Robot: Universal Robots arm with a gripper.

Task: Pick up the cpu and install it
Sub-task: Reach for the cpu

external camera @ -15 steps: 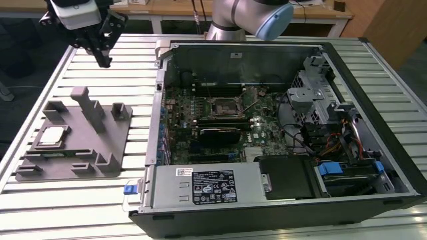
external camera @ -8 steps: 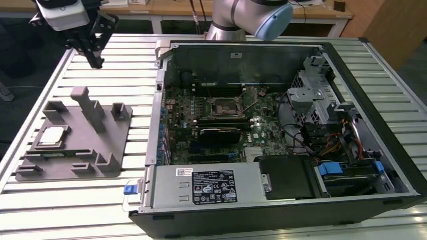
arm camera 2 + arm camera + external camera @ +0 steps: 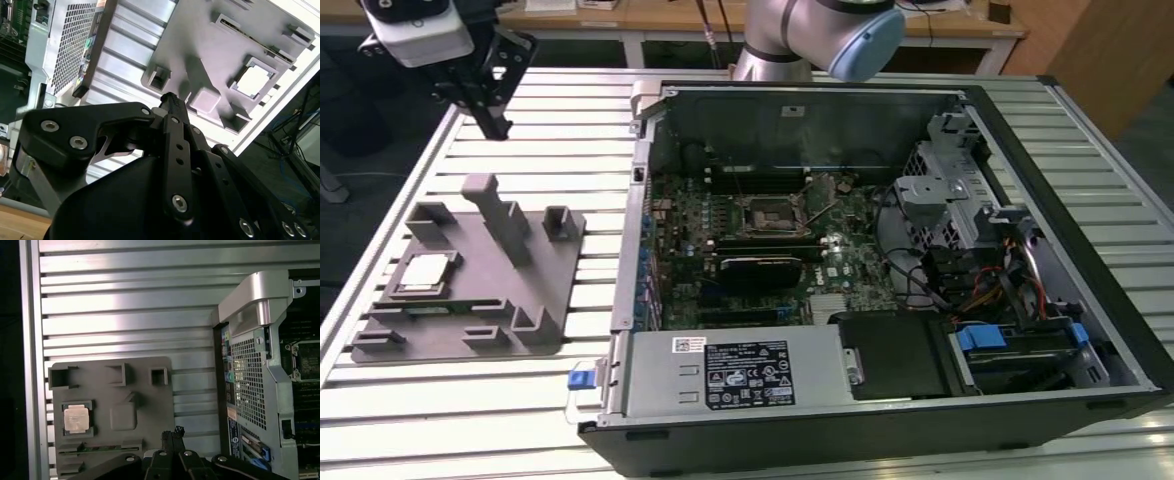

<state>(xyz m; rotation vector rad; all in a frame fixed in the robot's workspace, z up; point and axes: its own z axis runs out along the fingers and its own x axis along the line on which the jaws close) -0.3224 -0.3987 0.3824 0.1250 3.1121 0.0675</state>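
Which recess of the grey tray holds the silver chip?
The square-framed recess at the exterior view's left holds the cpu; the box-shaped brackets look bare.

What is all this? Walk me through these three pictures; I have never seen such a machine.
This is one robot arm working over a slatted metal table. The exterior view comes from a camera off the arm. Both wrist views come from cameras riding on the arm, looking past its gripper. The gripper is the black pincer at the arm's end. Its fingers are shut and hold nothing, and it hangs above the table. On the table lie a grey holder tray and an open computer case. The cpu, a small silver square, sits in a recess of the tray, apart from the gripper. Inside the case, the motherboard's socket shows a dark centre.
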